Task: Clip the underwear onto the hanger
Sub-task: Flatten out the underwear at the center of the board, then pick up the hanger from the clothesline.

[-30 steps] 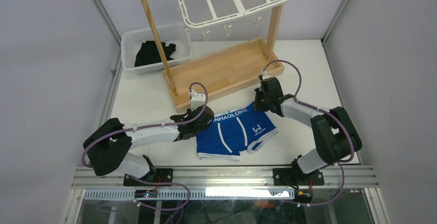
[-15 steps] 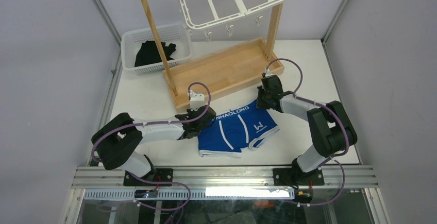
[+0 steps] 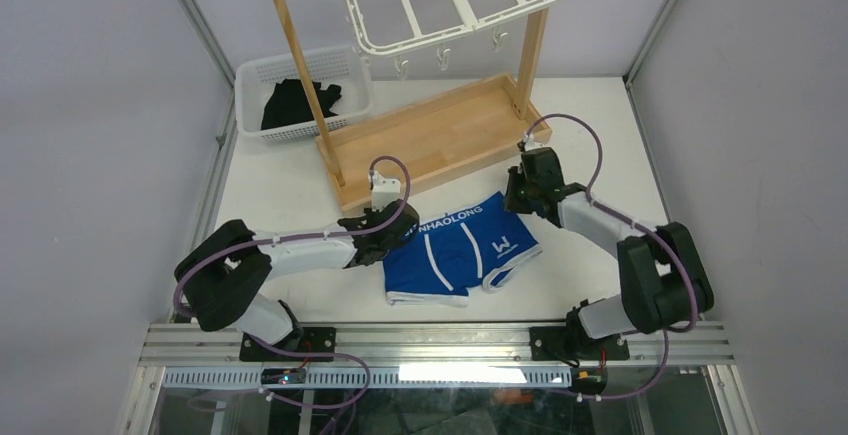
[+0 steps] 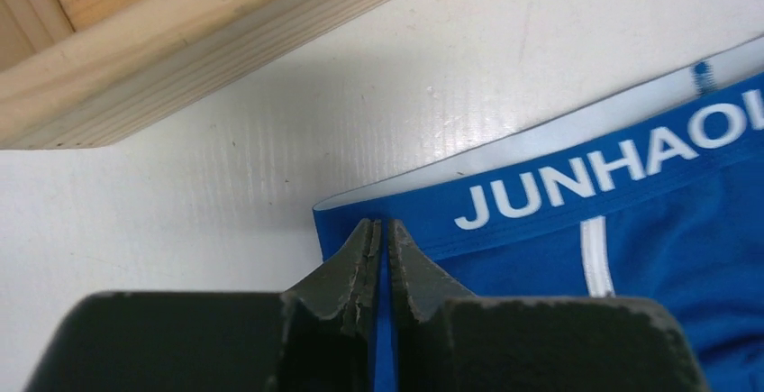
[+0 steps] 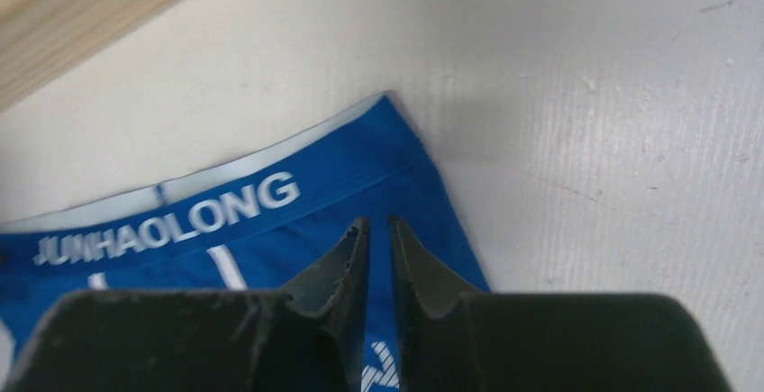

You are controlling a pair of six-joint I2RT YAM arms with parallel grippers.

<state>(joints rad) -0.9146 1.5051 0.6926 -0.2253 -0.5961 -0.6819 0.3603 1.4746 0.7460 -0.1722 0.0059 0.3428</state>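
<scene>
The blue underwear [image 3: 460, 250] lies flat on the white table, its lettered waistband toward the wooden rack. My left gripper [image 3: 393, 238] sits low at the waistband's left corner. In the left wrist view its jaws [image 4: 380, 223] are slightly open over the blue fabric [image 4: 631, 230]. My right gripper [image 3: 510, 202] is at the right corner. In the right wrist view its jaws [image 5: 378, 221] stand a narrow slit apart, over the underwear [image 5: 225, 230] just below the waistband. The white hanger [image 3: 470, 23] hangs high on the rack, with small clips dangling.
The wooden rack's tray base [image 3: 430, 140] lies just behind the underwear; its edge shows in both wrist views [image 4: 180, 59] [image 5: 72, 22]. A white basket [image 3: 300, 55] holding a black garment [image 3: 295, 103] stands at the back left.
My right gripper shifted slightly right and back, its elbow swinging outward. The waistband now lies straighter between the two grippers. The left gripper stayed at the left corner.
</scene>
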